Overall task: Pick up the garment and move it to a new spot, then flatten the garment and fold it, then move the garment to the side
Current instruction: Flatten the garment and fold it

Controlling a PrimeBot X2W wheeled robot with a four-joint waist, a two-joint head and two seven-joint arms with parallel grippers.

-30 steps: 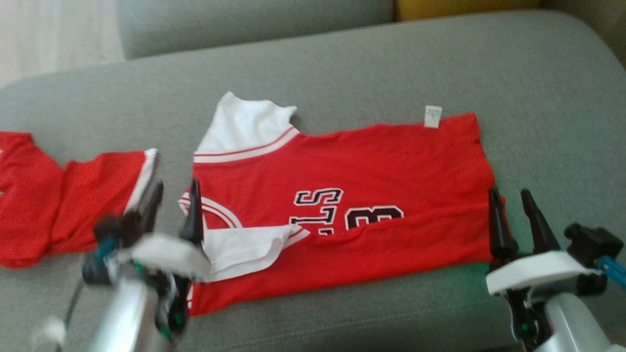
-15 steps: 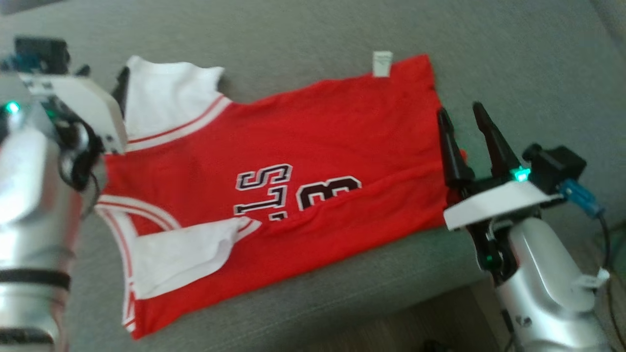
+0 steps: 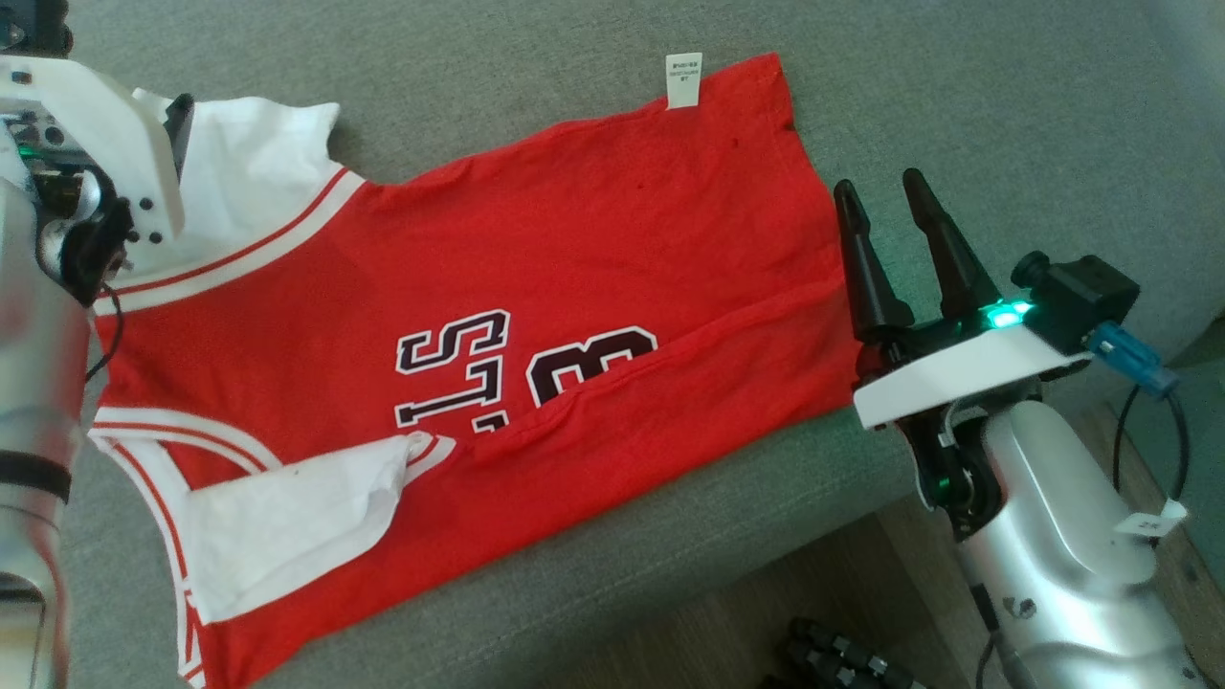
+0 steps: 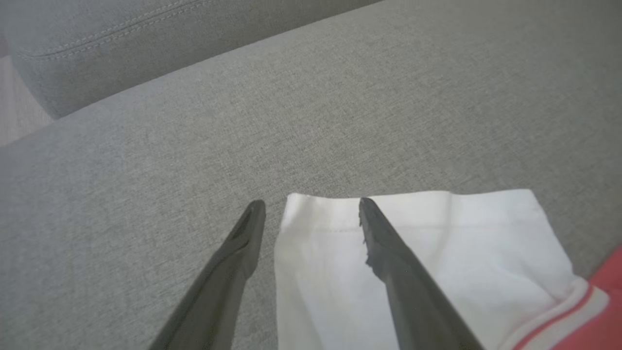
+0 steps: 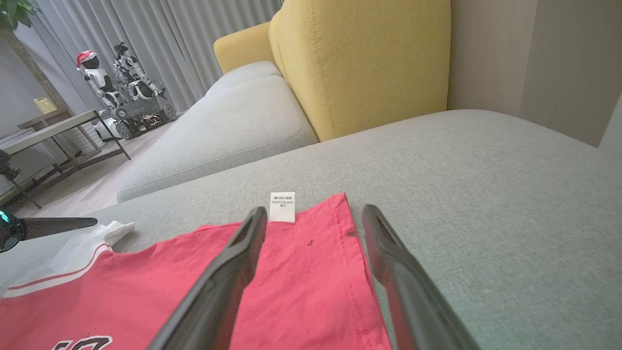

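Shifting off the neckline, left tool now straddles the white short sleeve, fingers apart. Right tool still open at the hem of the red lettered jersey on the grey fabric sofa; fold next, likely.

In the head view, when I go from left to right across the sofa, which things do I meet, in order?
upper white sleeve → black lettering → white care label → right gripper → blue plug
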